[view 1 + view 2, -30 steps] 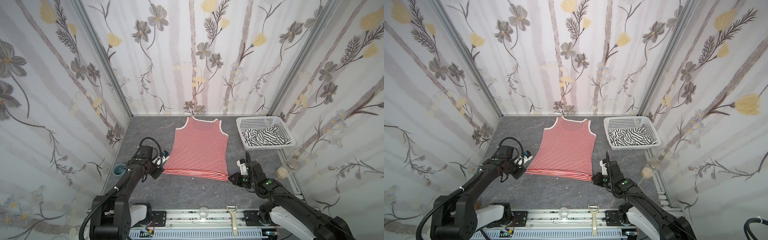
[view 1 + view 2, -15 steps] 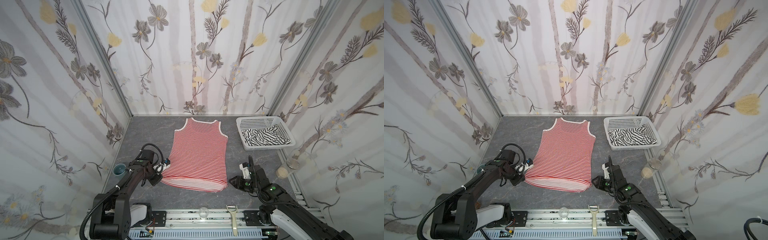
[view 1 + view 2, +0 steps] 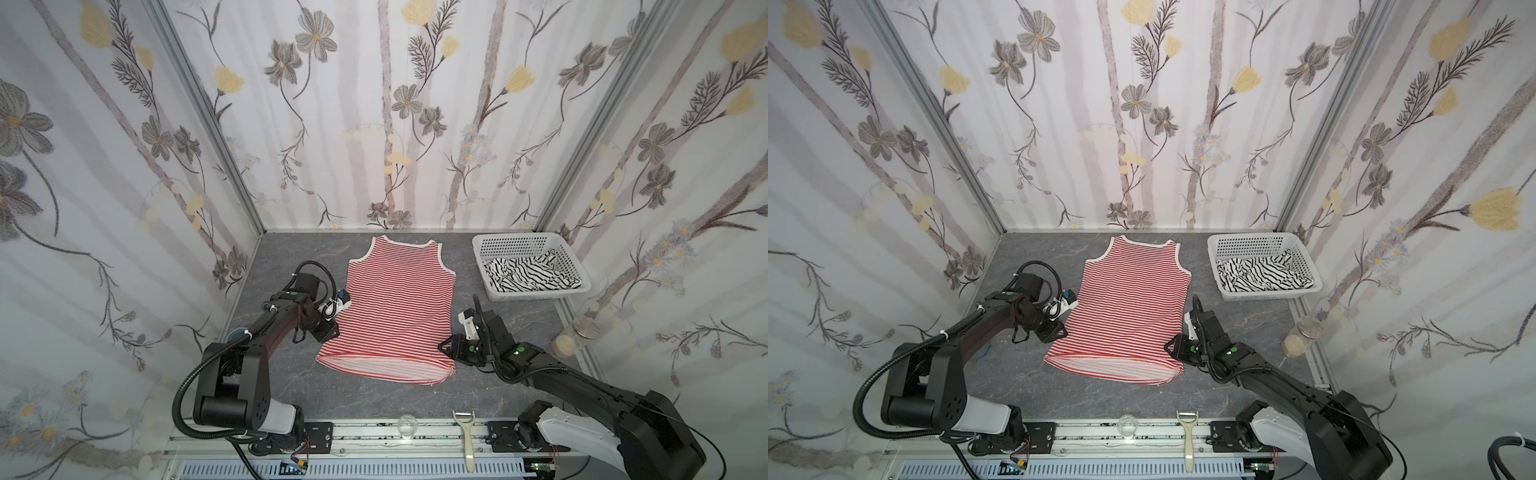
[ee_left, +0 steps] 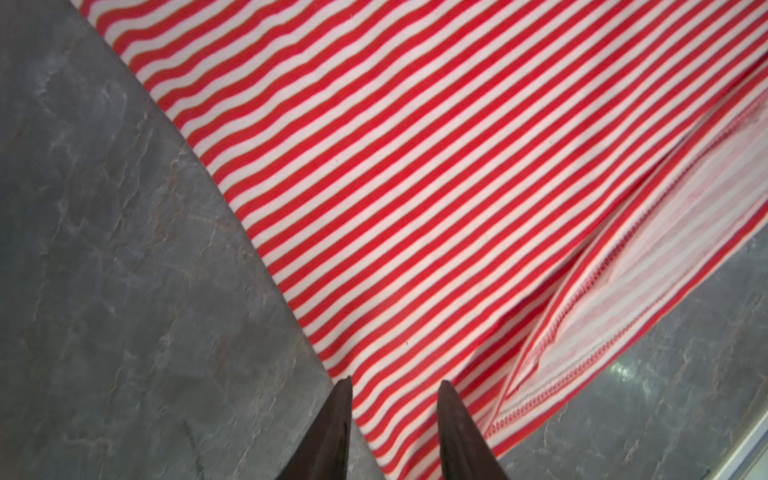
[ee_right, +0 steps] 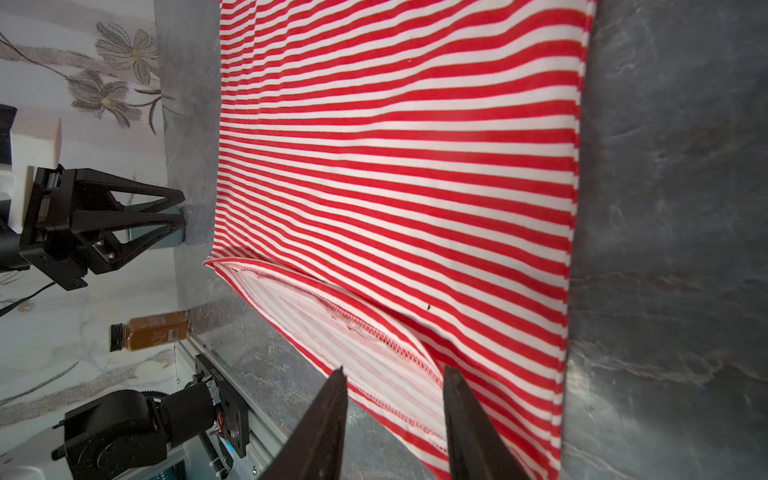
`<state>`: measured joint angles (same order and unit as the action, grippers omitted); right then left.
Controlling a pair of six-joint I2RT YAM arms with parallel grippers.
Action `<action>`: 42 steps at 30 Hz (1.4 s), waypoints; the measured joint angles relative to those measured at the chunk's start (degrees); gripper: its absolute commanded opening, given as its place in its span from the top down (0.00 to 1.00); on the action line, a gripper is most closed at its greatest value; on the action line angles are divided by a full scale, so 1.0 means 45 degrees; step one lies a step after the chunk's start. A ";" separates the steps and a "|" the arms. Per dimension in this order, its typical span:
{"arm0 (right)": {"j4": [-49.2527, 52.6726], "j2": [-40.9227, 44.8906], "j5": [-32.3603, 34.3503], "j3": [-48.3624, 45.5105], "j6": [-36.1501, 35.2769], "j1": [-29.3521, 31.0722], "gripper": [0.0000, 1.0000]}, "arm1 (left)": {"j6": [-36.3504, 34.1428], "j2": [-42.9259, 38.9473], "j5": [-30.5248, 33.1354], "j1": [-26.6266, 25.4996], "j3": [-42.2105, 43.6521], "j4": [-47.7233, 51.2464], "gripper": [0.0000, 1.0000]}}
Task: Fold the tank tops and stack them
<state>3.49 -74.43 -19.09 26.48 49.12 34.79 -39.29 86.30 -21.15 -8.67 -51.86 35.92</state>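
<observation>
Tank tops, two: in a top view, red-striped top [image 3: 399,307] flat on bench [image 3: 291,386], black-striped top [image 3: 528,274] inside one basket [image 3: 519,245]. Left wrist view: left claw [image 4: 395,382] spread, empty, at red top's edge. Right wrist view: right claw [image 5: 395,369] likewise, at hem.

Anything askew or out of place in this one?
The red top lies flat, but its near hem gapes, pale inside showing. The black-striped top is crumpled in the basket. A peeler lies on the front rail.
</observation>
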 measured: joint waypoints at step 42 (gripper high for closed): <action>0.3347 -0.6586 0.1666 0.5479 -0.2341 -0.0544 0.51 | 0.2803 0.6314 0.4697 -0.1224 -0.4979 -0.4075 0.62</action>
<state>18.55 -104.07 -11.60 51.13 38.59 32.34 -26.68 114.72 -0.01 -14.17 -74.26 17.58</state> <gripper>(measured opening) 0.490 0.373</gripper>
